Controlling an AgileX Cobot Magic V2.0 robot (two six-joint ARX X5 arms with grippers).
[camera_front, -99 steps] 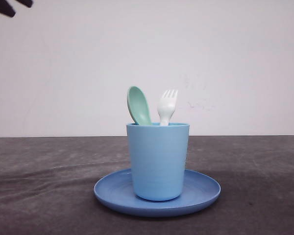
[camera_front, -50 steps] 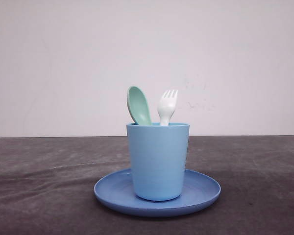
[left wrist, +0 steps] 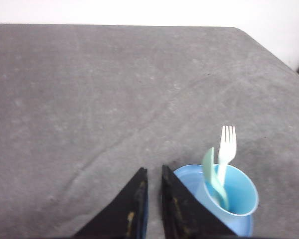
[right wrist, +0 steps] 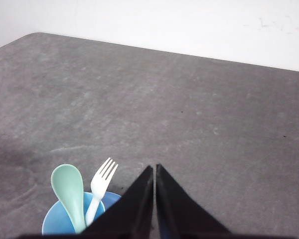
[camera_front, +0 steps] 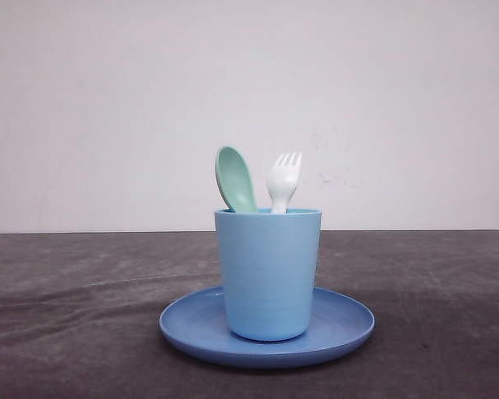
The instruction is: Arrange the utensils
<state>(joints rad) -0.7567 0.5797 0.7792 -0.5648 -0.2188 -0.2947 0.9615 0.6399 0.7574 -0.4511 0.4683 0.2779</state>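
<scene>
A dark grey, cloth-covered table (camera_front: 75,316) fills the lower part of the front view, with a plain pale wall (camera_front: 108,108) above it. At lower centre of that frame sits a round blue plastic plate (camera_front: 349,326), and standing upright on the middle of it is a light blue plastic cup (camera_front: 268,274).

Both utensils stand inside the cup with their heads poking above the rim. The pale mint-green plastic spoon (camera_front: 235,179) leans toward the left of the frame, bowl uppermost. The small white plastic fork (camera_front: 284,180) stands just beside it on the right, tines up, close to upright.

In the left wrist view, the left gripper (left wrist: 154,172) appears at bottom centre as two black wedge-shaped fingers with only a thin gap between them, holding nothing. The cup, spoon and fork lie at the lower right of that frame, near the fingers but apart from them.

In the right wrist view, the right gripper (right wrist: 154,168) shows at bottom centre, its black fingers pressed together and empty. The cup with spoon and fork sits at the lower left of that frame.

Judging by this layout, the organizing looks complete: both utensils are gathered in the cup. The next move likely calls only for keeping both arms clear of the cup so nothing tips.
</scene>
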